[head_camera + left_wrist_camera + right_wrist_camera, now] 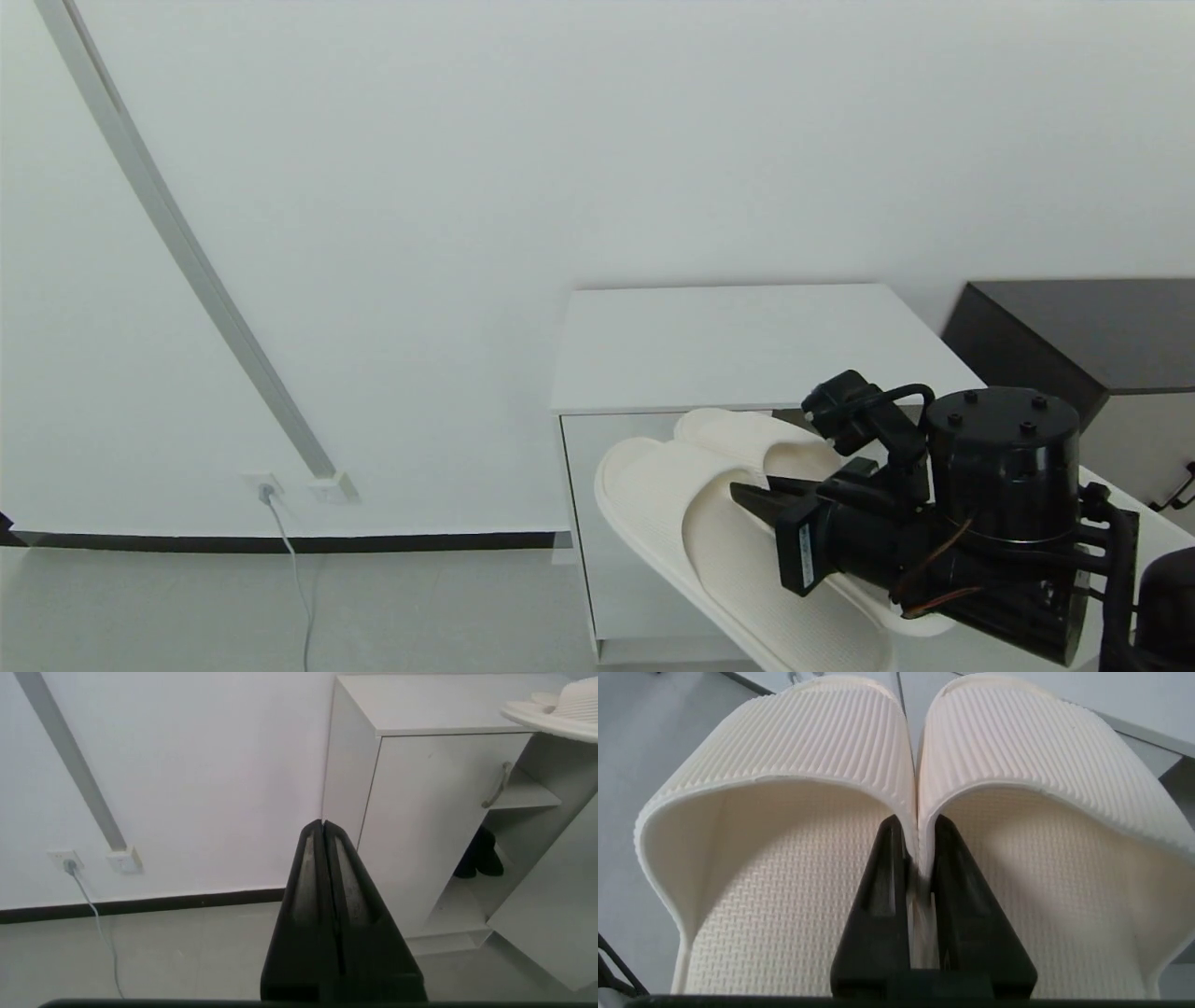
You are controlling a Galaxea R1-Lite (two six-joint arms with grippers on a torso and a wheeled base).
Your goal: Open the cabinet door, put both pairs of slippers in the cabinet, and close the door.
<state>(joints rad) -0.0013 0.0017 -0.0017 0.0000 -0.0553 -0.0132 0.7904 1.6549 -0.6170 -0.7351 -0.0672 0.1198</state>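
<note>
Gripping the slippers (653,509) by their inner edges, the right claw (747,495) holds them before the cabinet (738,345), six o'clock from its top. The left claw (323,831) is clenched, empty.

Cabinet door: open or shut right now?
Open. The left wrist view looks into the cabinet: an inner shelf and a dark object show inside, and the door stands swung out.

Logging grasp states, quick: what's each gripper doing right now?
Left gripper: closed, empty.
Right gripper: closed on the pair of slippers.
</note>
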